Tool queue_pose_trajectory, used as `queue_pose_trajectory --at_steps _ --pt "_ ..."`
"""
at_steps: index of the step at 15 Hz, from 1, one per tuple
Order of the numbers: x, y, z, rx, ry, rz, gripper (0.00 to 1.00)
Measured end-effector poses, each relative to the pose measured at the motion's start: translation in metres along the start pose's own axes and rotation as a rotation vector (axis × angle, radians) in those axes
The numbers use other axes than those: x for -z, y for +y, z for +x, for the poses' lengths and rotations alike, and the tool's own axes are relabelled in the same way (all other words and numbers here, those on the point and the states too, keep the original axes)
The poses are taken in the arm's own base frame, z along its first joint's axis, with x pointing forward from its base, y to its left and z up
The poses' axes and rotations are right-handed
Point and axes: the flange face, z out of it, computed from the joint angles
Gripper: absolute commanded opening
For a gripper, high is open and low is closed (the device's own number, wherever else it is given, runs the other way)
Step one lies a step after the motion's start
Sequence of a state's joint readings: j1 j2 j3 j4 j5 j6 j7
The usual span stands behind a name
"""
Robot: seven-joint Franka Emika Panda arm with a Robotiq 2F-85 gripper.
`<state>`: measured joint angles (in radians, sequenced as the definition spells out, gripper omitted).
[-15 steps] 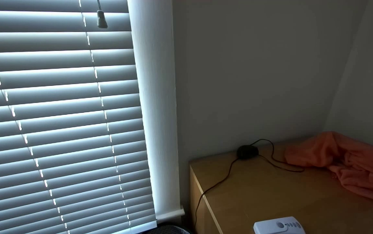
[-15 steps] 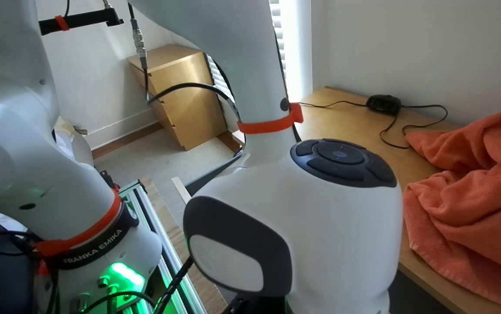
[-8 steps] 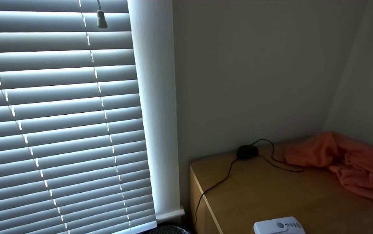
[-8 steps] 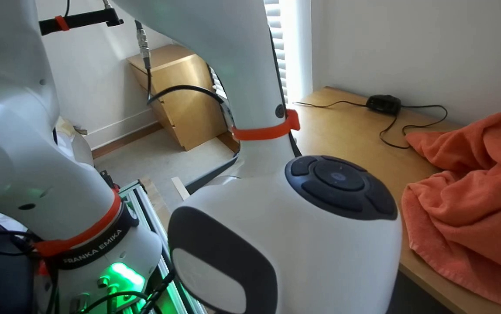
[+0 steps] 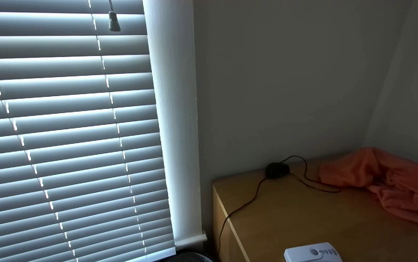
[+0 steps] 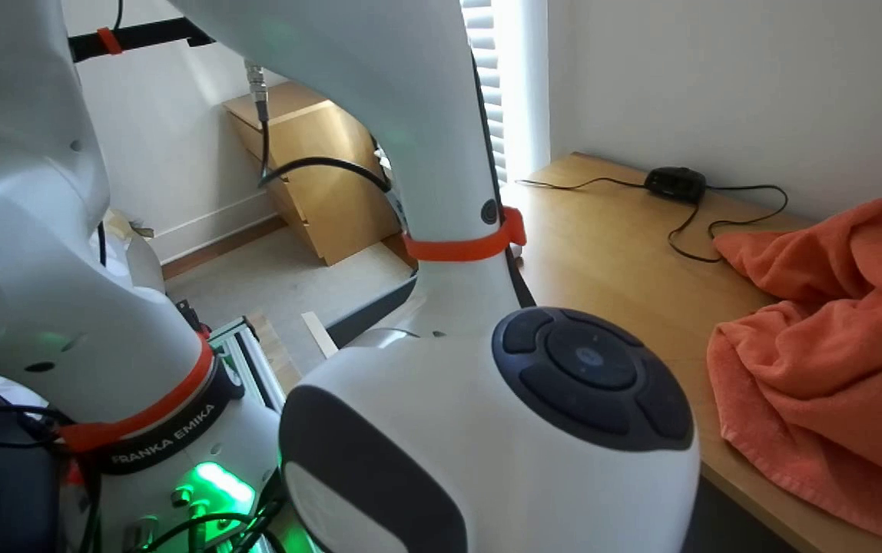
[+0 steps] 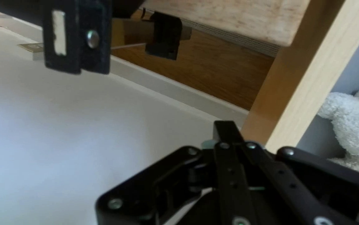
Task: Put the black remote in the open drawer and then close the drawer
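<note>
The fingers of my gripper (image 7: 228, 131) are together at the bottom of the wrist view, with nothing seen between them. A pale wooden bar (image 7: 310, 78) slants past just beyond the fingertips; whether it is an edge of the open drawer I cannot tell. The black remote is out of view. In an exterior view the robot's white hand housing (image 6: 533, 445) hangs in front of the wooden dresser (image 6: 602, 261), and the gripper itself lies below the frame.
An orange cloth (image 6: 833, 346) and a black puck with a cable (image 6: 675, 183) lie on the dresser. A white box with buttons (image 5: 312, 253) rests near its front. In the wrist view, a black bracket (image 7: 76, 37) hangs at upper left and white plush (image 7: 351, 125) shows at right.
In an exterior view the robot's hand has come down and tilted, its dark button disc now lower. The forearm strap has sunk slightly too. The dresser's things have stayed put.
</note>
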<state>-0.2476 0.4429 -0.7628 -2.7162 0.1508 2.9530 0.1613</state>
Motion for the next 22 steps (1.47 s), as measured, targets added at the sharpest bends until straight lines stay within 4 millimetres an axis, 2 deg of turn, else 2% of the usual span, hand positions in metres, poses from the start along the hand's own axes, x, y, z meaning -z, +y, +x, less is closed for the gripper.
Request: queue_pose_trajectory --at_steps 5,14,16,22 --pt "-0.011 0.003 -0.003 -0.017 -0.032 0.022 0.0" --pt "-0.025 -0.014 0.0 -0.119 -0.077 0.127 0.0" --pt "-0.029 -0.012 0.001 -0.152 -0.076 0.146 0.0" --pt "-0.028 -0.011 0.003 -0.196 -0.048 0.212 0.0"
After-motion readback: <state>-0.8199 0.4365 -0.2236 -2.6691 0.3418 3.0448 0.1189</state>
